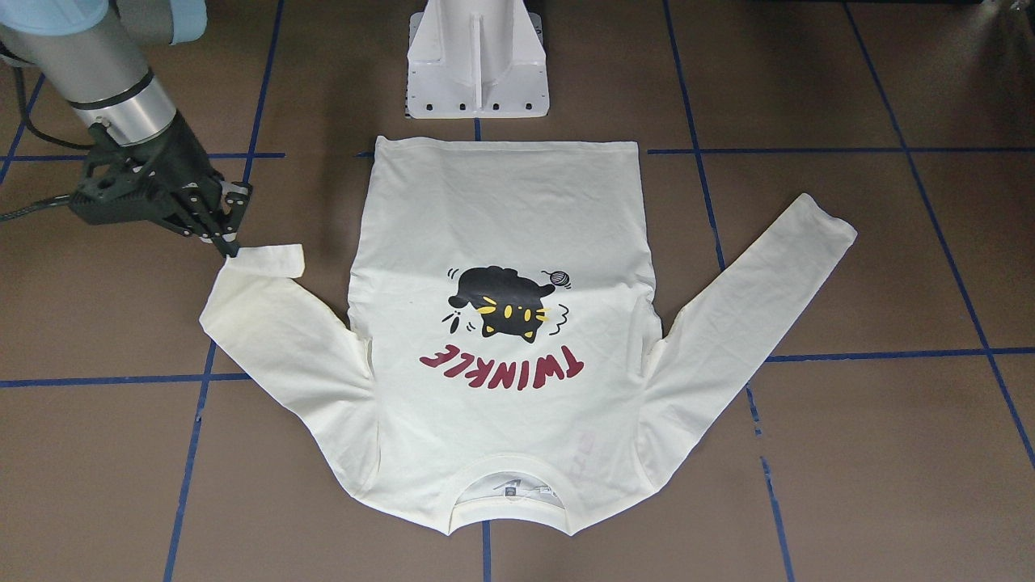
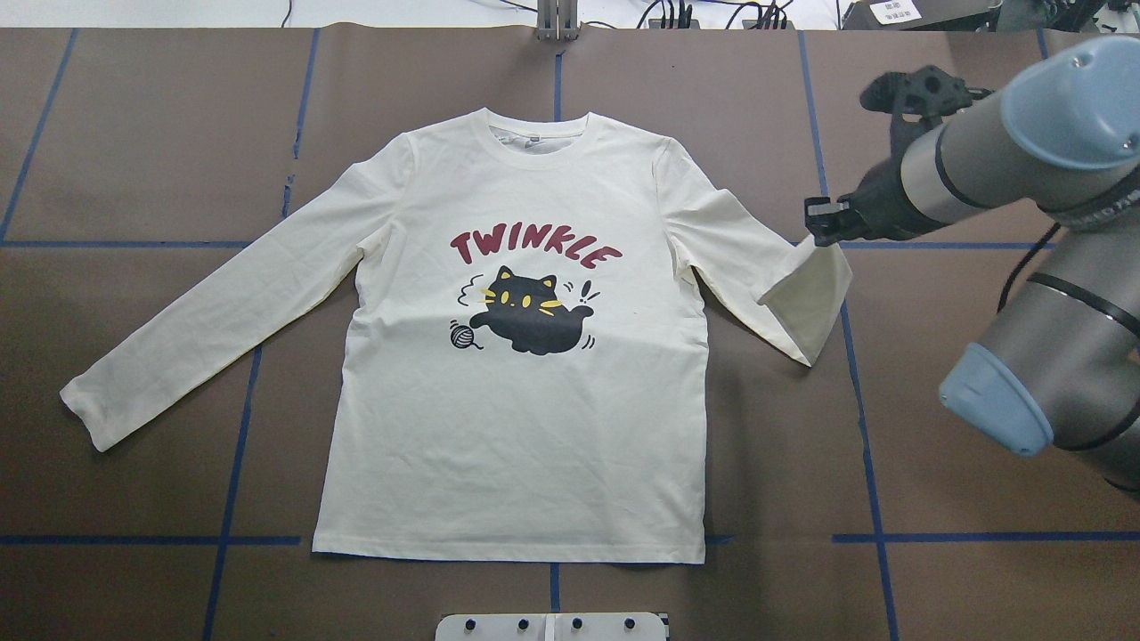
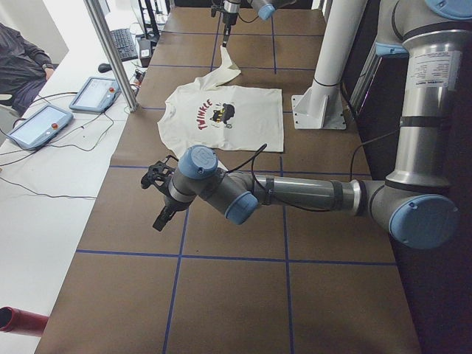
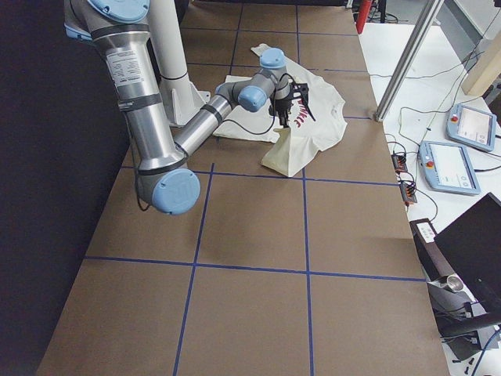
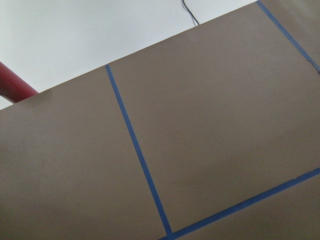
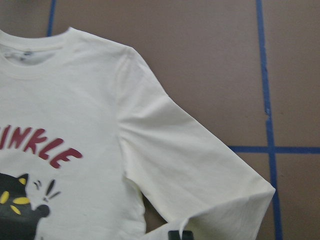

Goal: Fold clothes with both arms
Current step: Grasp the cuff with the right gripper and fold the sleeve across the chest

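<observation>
Nearest the robot, at 6 o'clock in the overhead view, we saw the white pedestal base (image 2: 552,628) poking in at the table's edge. Beyond it lay the hem of the cream-white long-sleeved T-shirt (image 2: 517,445), spread flat and print-up on the brown table (image 2: 134,151) with its blue tape lines (image 2: 868,445). Moving up the chest we found the black cat print (image 2: 527,313) with its yellow marks. Above it arched the dark red "TWINKLE" lettering (image 2: 533,249), and the collar sat out at 12 o'clock, farthest from the robot.

Over at 9 o'clock the left sleeve (image 2: 214,329) ran out straight and flat, angled down toward 8.

And at 3 o'clock, there it was: the right gripper (image 2: 815,233) had its fingers pinched tight on the corner of the other sleeve's cuff (image 2: 806,303). That cuff stood lifted off the table, the sleeve end bent back on itself. The right arm (image 2: 980,169) reached in from the 3 o'clock edge. From the right wrist camera we caught cloth bunched against a black fingertip (image 6: 180,236) at the bottom edge.

The left gripper (image 3: 159,220) hung well apart from the shirt, above bare table, on the left arm (image 3: 295,193). We saw it only from the side and could not tell whether its fingers were open or closed.
</observation>
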